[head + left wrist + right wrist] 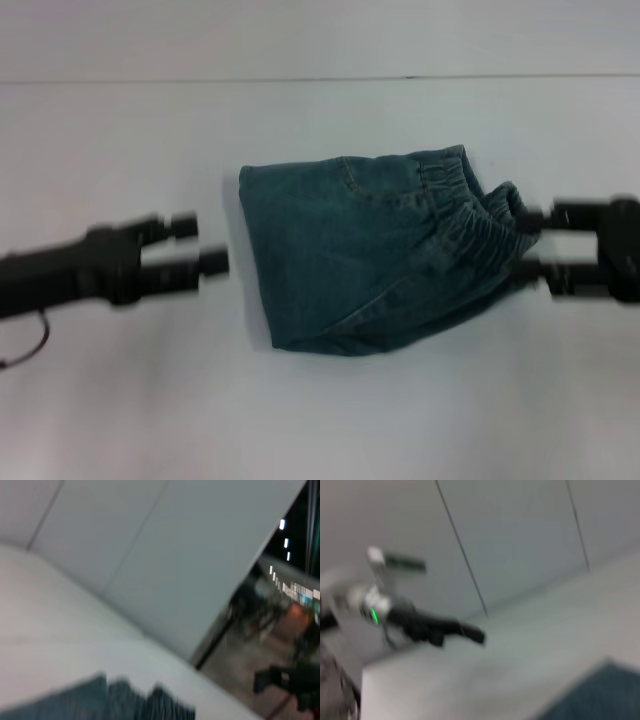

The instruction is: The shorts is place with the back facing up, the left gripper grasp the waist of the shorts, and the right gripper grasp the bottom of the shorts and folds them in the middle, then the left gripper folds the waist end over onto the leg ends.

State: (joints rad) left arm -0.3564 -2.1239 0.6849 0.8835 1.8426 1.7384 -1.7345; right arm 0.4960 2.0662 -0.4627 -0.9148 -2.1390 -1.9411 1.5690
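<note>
We're seeing the folded blue-green denim shorts (pixel 375 265) lying with the black left gripper (pixel 210 247) gaping empty at 9 o'clock and the black right gripper (pixel 530 243) at 3 o'clock beside the ruffled elastic waistband (pixel 470 205), holding nothing.

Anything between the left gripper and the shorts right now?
Nothing visible. In the head view only bare table lies between the left gripper and the near edge of the shorts. The right gripper is at the waistband, opposite side.
</note>
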